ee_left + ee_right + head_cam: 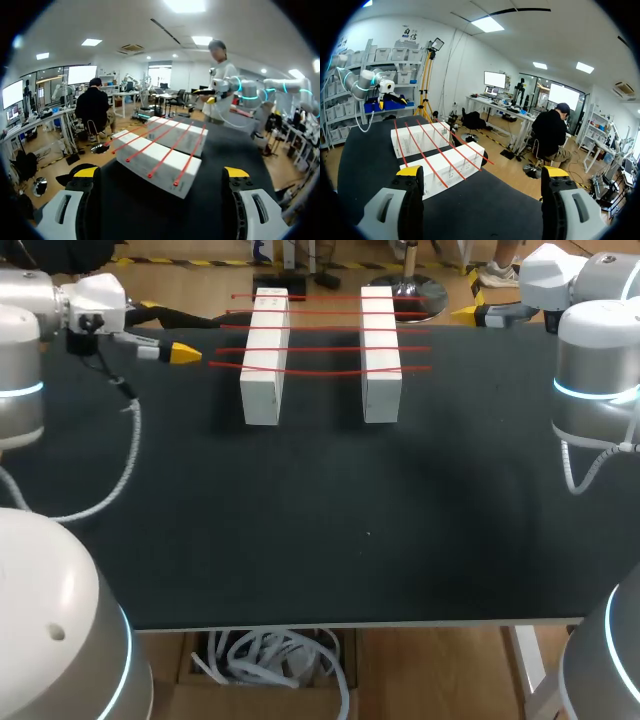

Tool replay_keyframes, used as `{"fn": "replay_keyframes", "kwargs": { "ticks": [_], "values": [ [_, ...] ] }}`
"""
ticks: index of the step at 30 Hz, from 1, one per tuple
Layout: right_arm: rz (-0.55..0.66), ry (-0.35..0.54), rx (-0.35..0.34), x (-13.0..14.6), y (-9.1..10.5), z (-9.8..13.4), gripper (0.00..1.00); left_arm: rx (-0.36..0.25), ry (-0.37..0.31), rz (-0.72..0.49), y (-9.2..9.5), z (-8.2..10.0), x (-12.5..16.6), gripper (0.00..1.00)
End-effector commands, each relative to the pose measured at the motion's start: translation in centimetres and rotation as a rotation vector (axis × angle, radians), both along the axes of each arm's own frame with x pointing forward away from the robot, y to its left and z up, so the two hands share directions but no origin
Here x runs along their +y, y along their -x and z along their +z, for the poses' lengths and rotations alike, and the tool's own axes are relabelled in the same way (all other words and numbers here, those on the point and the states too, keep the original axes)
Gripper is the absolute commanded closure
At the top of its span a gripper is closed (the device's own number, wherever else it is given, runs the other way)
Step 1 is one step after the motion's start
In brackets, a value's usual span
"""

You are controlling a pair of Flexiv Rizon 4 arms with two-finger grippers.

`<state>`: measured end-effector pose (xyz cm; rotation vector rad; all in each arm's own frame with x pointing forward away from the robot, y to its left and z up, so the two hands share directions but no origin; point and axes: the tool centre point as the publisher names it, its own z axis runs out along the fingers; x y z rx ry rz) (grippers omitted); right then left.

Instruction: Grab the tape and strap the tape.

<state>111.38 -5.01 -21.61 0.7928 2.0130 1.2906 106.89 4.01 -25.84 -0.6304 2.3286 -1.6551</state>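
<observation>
Two long white blocks, left and right, lie side by side at the back of the black table. Several thin red tape strips stretch across both tops. My left gripper hovers open and empty just left of the left block, pointing at it. My right gripper sits at the far right, away from the blocks. The left wrist view has the open left gripper facing the near block and strips. The right wrist view has the open right gripper facing a block and strips.
The black tabletop stretches bare from the blocks to the front edge. Each arm's base stands at a near corner. My right arm's gripper shows beyond the blocks in the left wrist view, my left arm's gripper in the right wrist view.
</observation>
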Motion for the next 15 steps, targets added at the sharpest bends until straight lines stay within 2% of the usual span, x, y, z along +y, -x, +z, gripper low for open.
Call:
{"fn": "replay_keyframes", "kwargs": {
  "ticks": [1, 2, 3, 5, 6, 8, 10, 15],
  "values": [
    [0.000, 0.000, 0.000, 0.0, 0.0, 0.0, 0.00, 0.031, 0.025, -0.103, -0.7, -0.2, 0.2, 0.17],
    [0.000, 0.000, 0.000, 0.0, 0.0, 0.0, 0.00, 0.030, 0.024, -0.104, -0.7, -0.3, 0.2, 0.27],
    [0.000, 0.000, 0.000, 0.0, 0.0, 0.0, 0.00, 0.024, 0.027, -0.122, -0.7, -0.4, 0.1, 0.20],
    [0.000, 0.000, 0.000, 0.0, 0.0, 0.0, 0.00, 0.018, 0.025, -0.125, -0.6, -0.4, 0.0, 0.55],
    [0.000, 0.000, 0.000, 0.0, 0.0, 0.0, 0.00, 0.019, 0.037, -0.132, -0.6, -0.5, 0.0, 0.61],
    [0.000, 0.000, 0.000, 0.0, 0.0, 0.0, 0.00, 0.012, 0.040, -0.151, -0.6, -0.5, -0.1, 0.60],
    [0.000, 0.000, 0.000, 0.0, 0.0, 0.0, 0.00, 0.008, 0.039, -0.174, -0.5, -0.6, -0.4, 0.53],
    [0.000, 0.000, 0.000, 0.0, 0.0, 0.0, 0.00, 0.003, 0.034, -0.198, -0.3, -1.1, -0.8, 0.51]
  ]
}}
